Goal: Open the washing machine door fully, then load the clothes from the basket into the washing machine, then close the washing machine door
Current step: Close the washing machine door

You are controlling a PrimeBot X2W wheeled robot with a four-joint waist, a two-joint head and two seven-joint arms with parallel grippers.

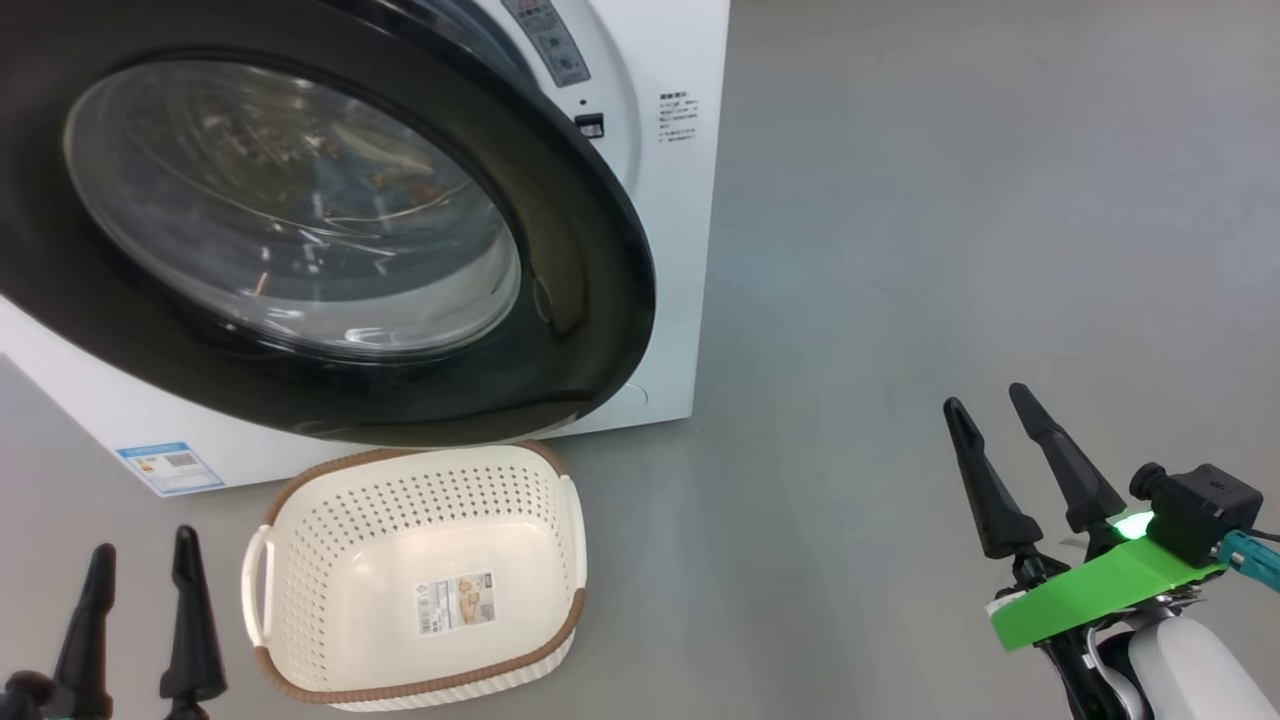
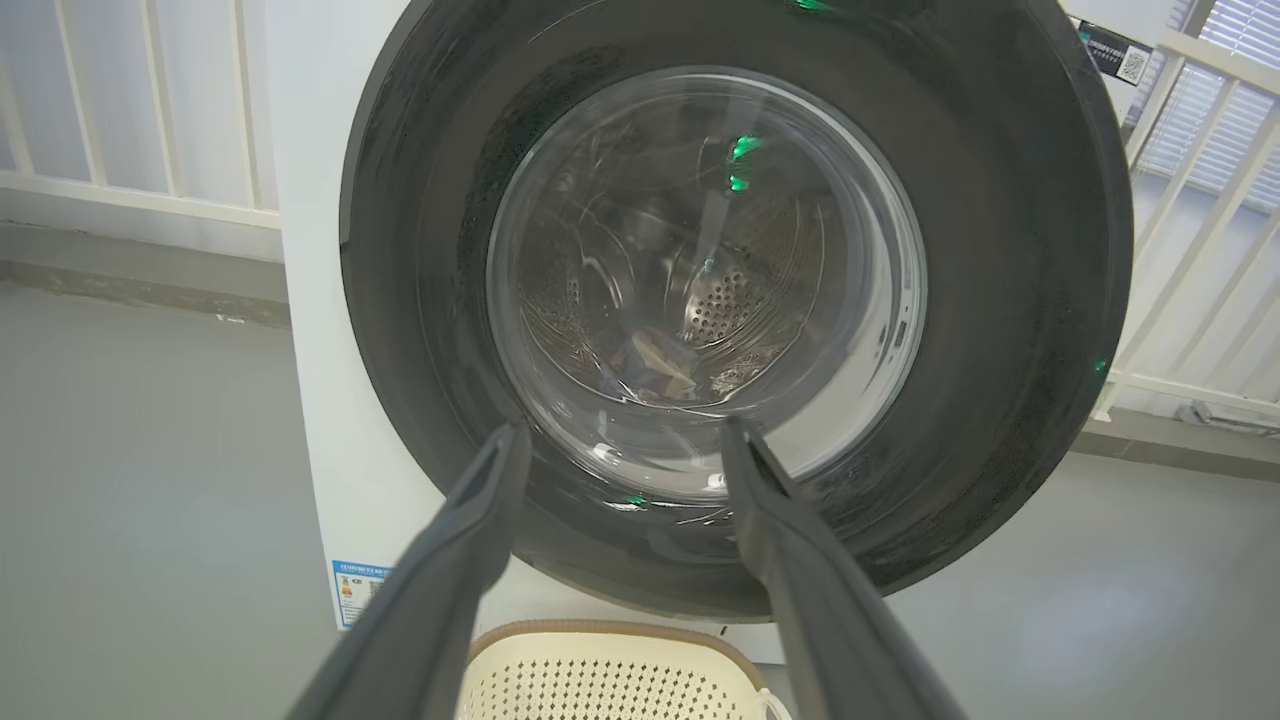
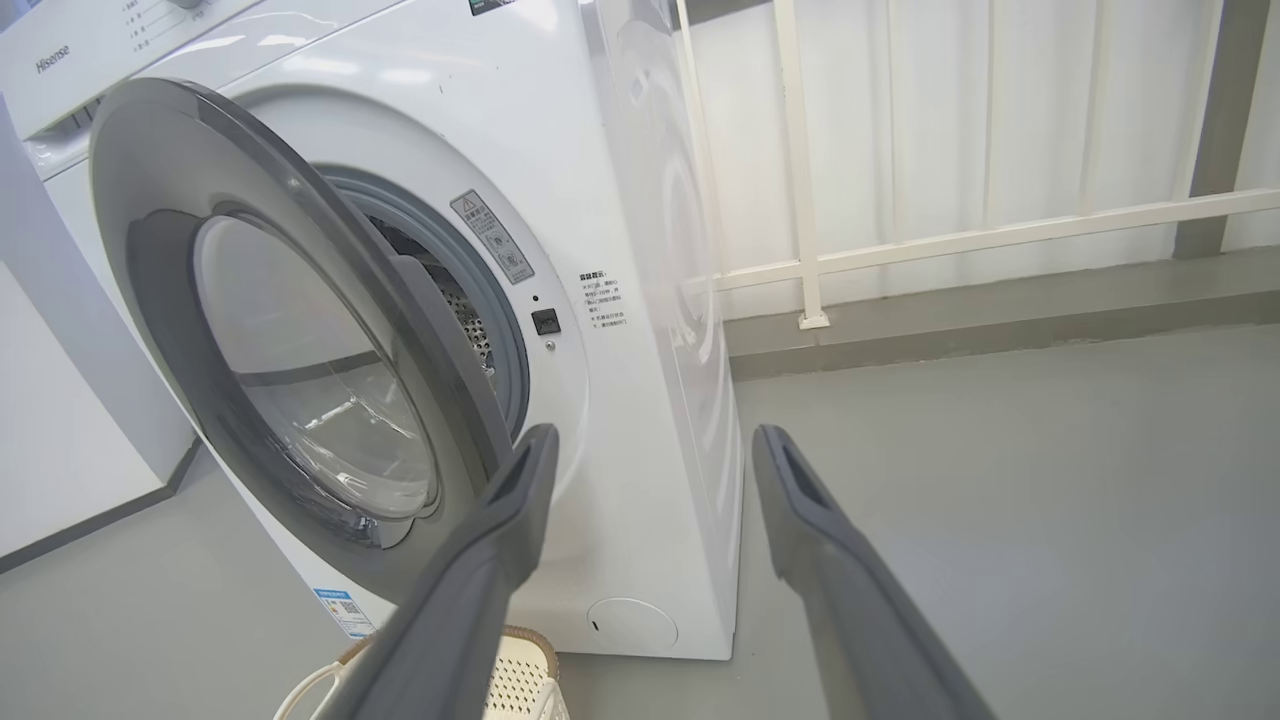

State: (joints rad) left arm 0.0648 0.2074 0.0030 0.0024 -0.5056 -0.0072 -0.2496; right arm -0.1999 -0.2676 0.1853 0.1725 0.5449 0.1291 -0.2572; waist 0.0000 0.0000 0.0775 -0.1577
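The white washing machine stands on a grey floor, with a white railing behind it. Its round black door, with a bulging glass bowl, stands ajar. In the right wrist view the door swings out from its left side, and the gap at its free edge shows the grey gasket and steel drum.

The cream basket sits on the floor right in front of the machine, just under the door's lower edge. Its bare bottom shows a label. The clothes lie low in the drum, seen through the glass. They show as blue cloth with brownish marks, probably a print, though reflections blur it.

The right gripper hovers over bare floor to the right of the basket, well apart from the machine. Its 2 fingers are spread wide and hold nothing. The left gripper sits just left of the basket and points at the door. Its 2 fingers are also parted, with nothing between them.
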